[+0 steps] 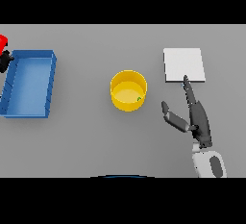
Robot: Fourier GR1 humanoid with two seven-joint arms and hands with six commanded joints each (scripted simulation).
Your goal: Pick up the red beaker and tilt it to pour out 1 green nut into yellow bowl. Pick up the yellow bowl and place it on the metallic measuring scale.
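The yellow bowl (128,90) stands upright mid-table with a small green nut (139,98) inside, near its right wall. To its right my right hand (198,120) lies open, fingers straight and pointing away, thumb spread toward the bowl but apart from it. Its fingertips reach the near edge of the pale metallic scale (184,64). At the far left edge the red beaker (3,41) shows only in part, with my left hand (5,59) dark just below it; its fingers are cut off by the frame.
A blue open tray (48,81) sits at the left, right beside the beaker and left hand.
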